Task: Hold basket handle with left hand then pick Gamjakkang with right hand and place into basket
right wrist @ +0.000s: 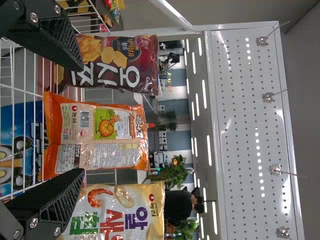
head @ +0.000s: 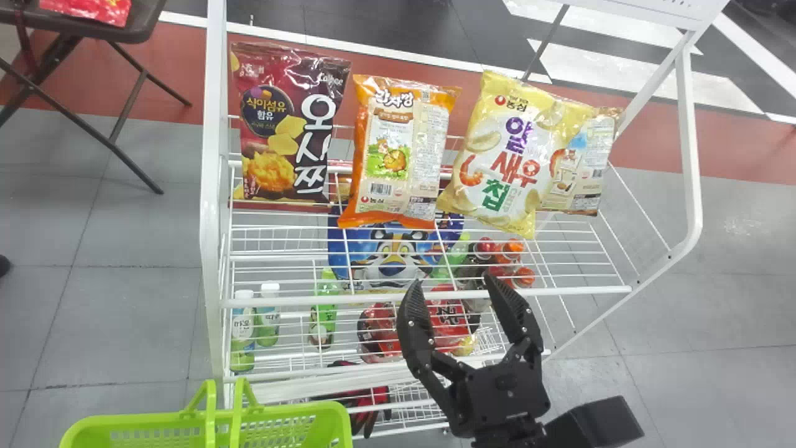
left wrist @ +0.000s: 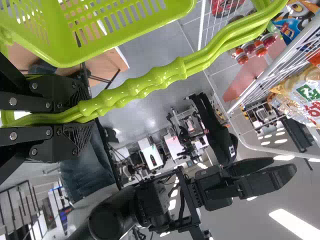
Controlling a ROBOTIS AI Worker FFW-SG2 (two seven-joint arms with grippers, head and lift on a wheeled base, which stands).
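The Gamjakkang bag (head: pixel 401 152), orange with a pale back panel, is stood on the top shelf (head: pixel 559 290) of a white wire rack, leaned slightly back. It is flanked by a dark red snack bag (head: pixel 286 124) on the robot's left and a yellow-and-white bag (head: pixel 497 149) on its right, with another bag (head: pixel 581 168) set partly behind the yellow one.

Because the gaps beside it are narrow, a neighbouring bag could be nudged or pinched if the fingers were advanced off-centre. Fingers brought in too low might be snagged on the shelf's front rail or wires. The glossy film could slip if only an edge were gripped. Later, the bag might be caught on the raised handles if it were lowered off-line, or the basket could be set swinging by a knock.

The right gripper (head: pixel 454 285) is held in front of the shelf, its two black fingers spread wide, with nothing between them and no bag in their grasp. By the left gripper (left wrist: pixel 80 114), the paired handles (left wrist: pixel 150 82) of the lime-green basket (head: pixel 320 407) are clamped, and the basket is hung low at the rack's front left.
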